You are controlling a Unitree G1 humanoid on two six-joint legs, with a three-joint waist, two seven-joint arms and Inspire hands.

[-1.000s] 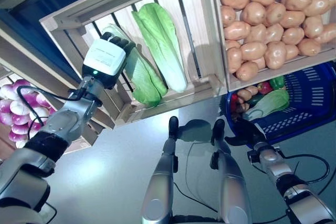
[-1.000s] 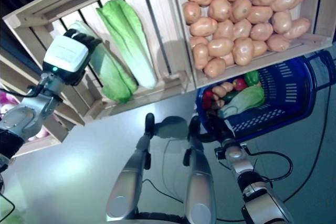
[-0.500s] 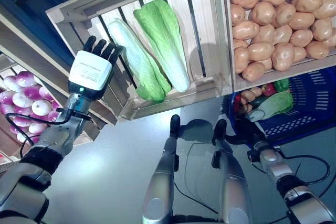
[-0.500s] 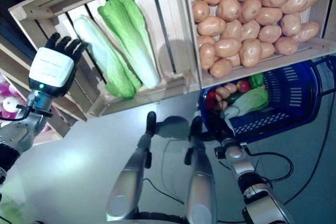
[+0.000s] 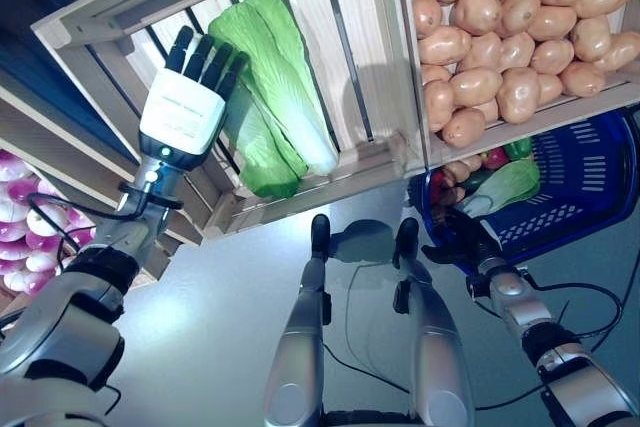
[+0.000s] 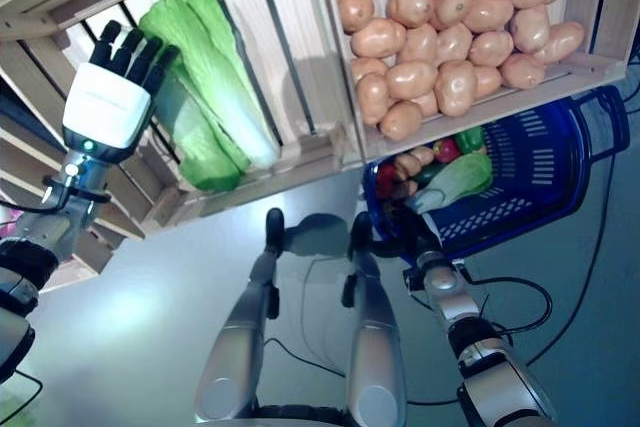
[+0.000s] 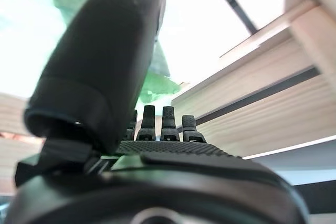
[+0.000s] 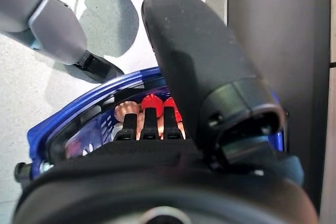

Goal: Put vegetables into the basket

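Two slatted wooden crates are sitting tilted side by side, the left crate (image 5: 330, 7) holding long, leafy green cabbages (image 5: 275, 77) and the right crate (image 5: 600, 102) heaped with smooth round potatoes (image 5: 510, 32). Below the potatoes a blue perforated plastic basket (image 5: 575, 182) is already carrying a cabbage, potatoes and red and green vegetables. The left hand (image 5: 185, 112) is hovering with fingers spread straight at the left side of the cabbages, while the right hand (image 5: 455, 247) is held open at the basket's near rim.

The crates (image 5: 380, 157) were pale, unfinished slatted wood. The basket (image 5: 590, 172) was glossy blue perforated plastic. The potatoes (image 5: 500, 57) looked smooth and matt, the cabbages (image 5: 285, 87) waxy, the floor (image 5: 200, 327) smooth grey.
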